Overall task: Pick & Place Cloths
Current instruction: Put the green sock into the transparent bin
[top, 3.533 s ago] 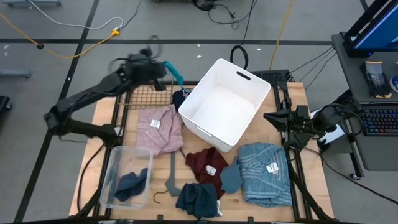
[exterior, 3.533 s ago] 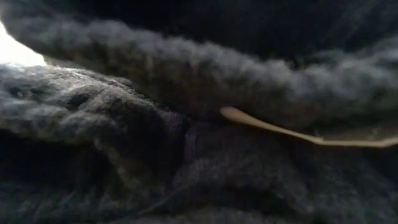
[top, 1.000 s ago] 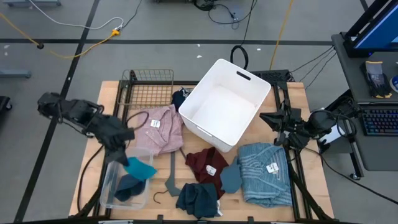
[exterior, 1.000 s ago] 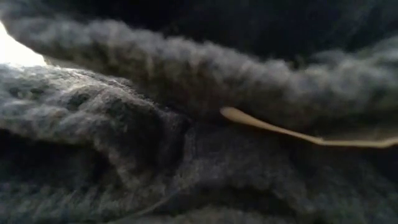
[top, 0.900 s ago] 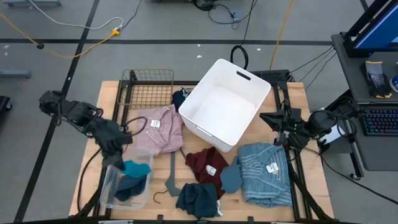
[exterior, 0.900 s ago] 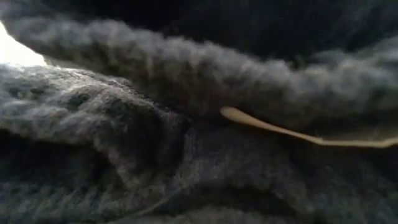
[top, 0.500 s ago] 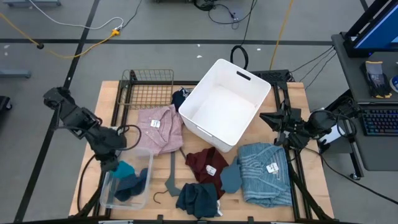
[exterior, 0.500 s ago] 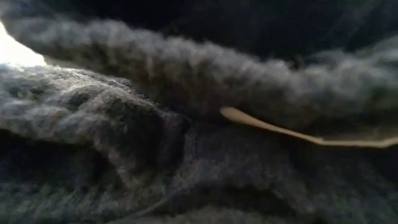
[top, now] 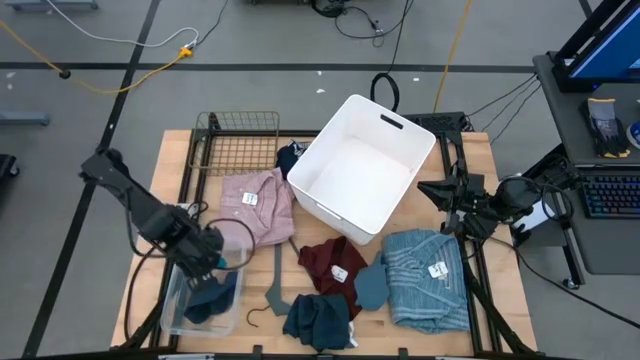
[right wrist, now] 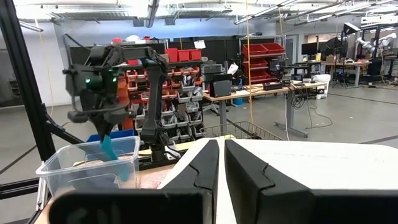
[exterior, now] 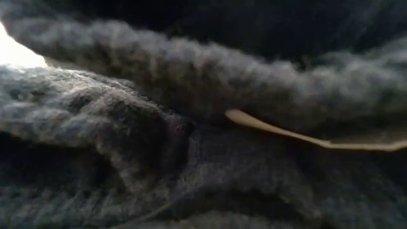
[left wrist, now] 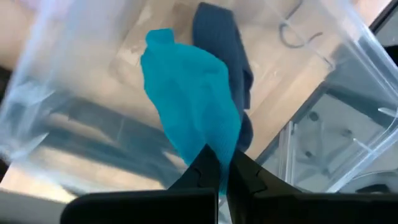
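Teal cloth (left wrist: 193, 118) hangs pinched in our left tool (left wrist: 224, 169), clamped shut on it directly above the clear plastic tub (top: 178, 300), a navy piece (left wrist: 217, 46) lying below. Our right tool (right wrist: 221, 163), fingers together, waits beside the white bin (top: 360, 170).

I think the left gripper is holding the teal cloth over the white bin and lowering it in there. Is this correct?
Not quite. The left gripper, shut on the teal cloth, hangs over the clear plastic container, not the white bin. The left wrist view shows the clear walls around the cloth.
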